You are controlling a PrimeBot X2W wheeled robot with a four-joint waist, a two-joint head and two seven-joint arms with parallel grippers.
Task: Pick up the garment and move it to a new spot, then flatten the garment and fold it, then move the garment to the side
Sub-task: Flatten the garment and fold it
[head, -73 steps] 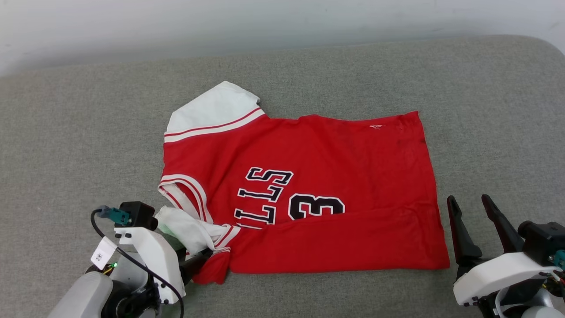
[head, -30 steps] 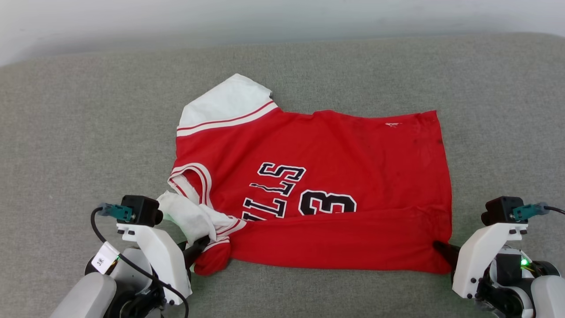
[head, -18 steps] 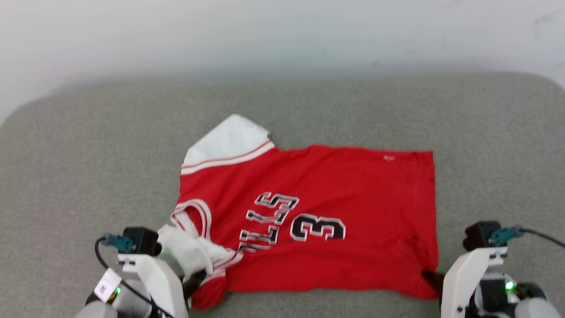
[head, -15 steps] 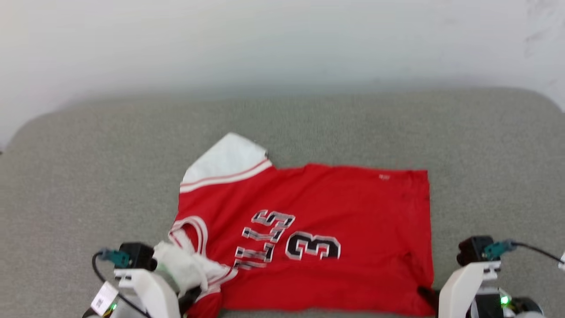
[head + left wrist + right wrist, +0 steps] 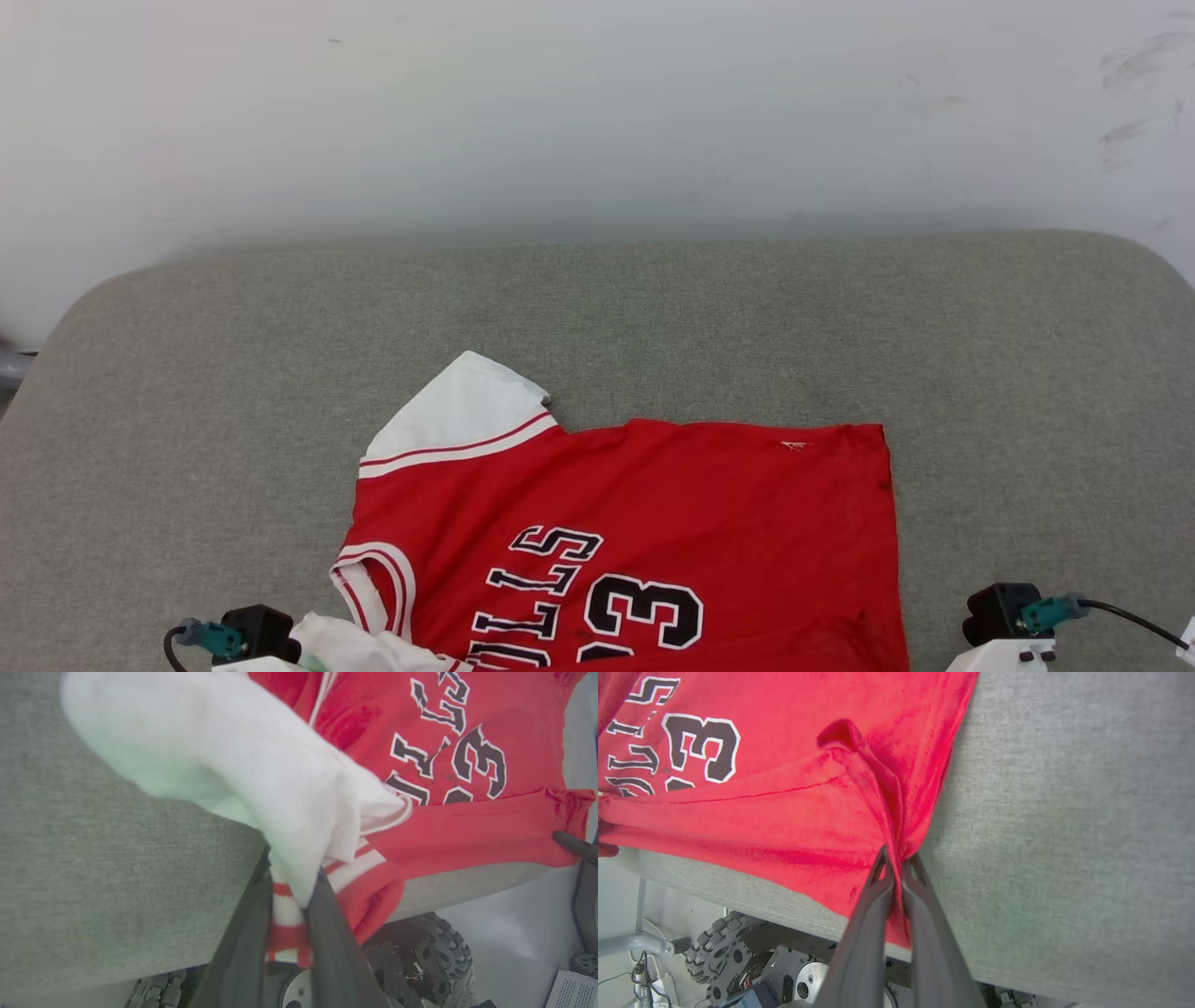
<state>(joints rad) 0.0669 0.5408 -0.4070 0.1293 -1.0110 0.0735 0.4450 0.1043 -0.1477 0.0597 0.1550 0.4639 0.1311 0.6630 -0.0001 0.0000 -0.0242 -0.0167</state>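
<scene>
Two grippers: each is clamped on one near corner of the garment, by the pad's near edge.
Head view, garment (image 5: 635, 523): lies printed side up on the grey pad (image 5: 653, 308), toward the pad's near edge; its nearest part runs out of the picture.
Head view, sleeve (image 5: 457, 411): white, spread flat on the pad, on the garment's side away from the pad's near edge.
Head view, wall (image 5: 597, 112): pale, rising behind the pad's far edge.
Left wrist view, left gripper (image 5: 292, 896): fingers drawn close, pinching the striped trim (image 5: 285, 910) and a bunched white sleeve (image 5: 233, 765) just off the pad's near edge.
Left wrist view, garment (image 5: 467, 826): red body stretches along the pad's (image 5: 93, 882) near edge, with a fold of it hanging past that edge.
Left wrist view, other arm: one of the right gripper's fingers (image 5: 572, 842) touches the garment's other near corner, beside the pad's near edge.
Left wrist view, wheel (image 5: 434, 956): black and knobbly, below the pad's near edge.
Right wrist view, right gripper (image 5: 899, 858): fingers pressed together, nipping a raised ridge of red cloth at the hem corner, over the pad's near edge.
Right wrist view, garment (image 5: 784, 788): puckers up toward the pinch; its near strip stops short of the pad's (image 5: 1064, 835) near edge.
Right wrist view, wheel (image 5: 719, 947): under the pad's near edge.
</scene>
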